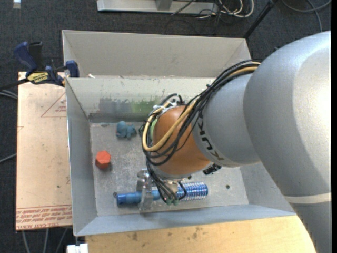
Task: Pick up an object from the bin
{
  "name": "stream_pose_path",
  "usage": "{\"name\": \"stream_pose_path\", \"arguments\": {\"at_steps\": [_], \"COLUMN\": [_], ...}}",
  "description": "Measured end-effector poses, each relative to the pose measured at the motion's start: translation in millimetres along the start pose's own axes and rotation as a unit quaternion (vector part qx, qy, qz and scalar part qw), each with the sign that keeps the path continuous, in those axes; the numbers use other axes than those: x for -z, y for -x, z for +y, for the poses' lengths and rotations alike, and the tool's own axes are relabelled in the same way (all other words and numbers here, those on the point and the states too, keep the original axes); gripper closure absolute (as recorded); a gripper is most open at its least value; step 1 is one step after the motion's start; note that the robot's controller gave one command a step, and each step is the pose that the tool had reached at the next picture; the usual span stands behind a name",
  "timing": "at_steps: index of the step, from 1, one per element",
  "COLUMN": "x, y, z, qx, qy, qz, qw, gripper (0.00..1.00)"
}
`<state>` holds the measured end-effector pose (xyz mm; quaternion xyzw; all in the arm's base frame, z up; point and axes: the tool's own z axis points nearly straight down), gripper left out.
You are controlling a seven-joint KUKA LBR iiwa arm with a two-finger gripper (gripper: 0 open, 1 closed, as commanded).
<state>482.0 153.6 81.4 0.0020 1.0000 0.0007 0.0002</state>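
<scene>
The hand (146, 192) is low in the bin (79, 157), close to the near wall and a little left of the middle of the floor. Its metal parts show just under the orange cover (176, 141) on the wrist. How far it is open cannot be told, since the cover and a bundle of cables (158, 136) hide most of it from above. Nothing can be seen clearly gripped in it.

A blue cylinder (127, 198) lies on its side on the bin floor, right against the hand's left side. Its left end points toward the left wall, and its right end runs in under the hand, where it is lost from sight. Whether the hand has hold of it cannot be made out.

Just to the right of the hand lies a blue-and-white ribbed piece (194, 191), also on its side near the near wall.

Further off, an orange block (102, 159) sits alone by the left wall, well apart from the hand. A grey-blue lump (125, 130) rests toward the far left of the floor. The grey arm (274, 115) comes in from the right, over the bin's right side.
</scene>
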Motion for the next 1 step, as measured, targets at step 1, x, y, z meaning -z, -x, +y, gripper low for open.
{"name": "stream_pose_path", "arguments": {"at_steps": [1], "x": [118.8], "y": [6.7], "z": [-7.5], "qx": [0.001], "qy": [0.001], "qz": [-0.0037], "qw": [1.0000], "gripper": [1.00]}}
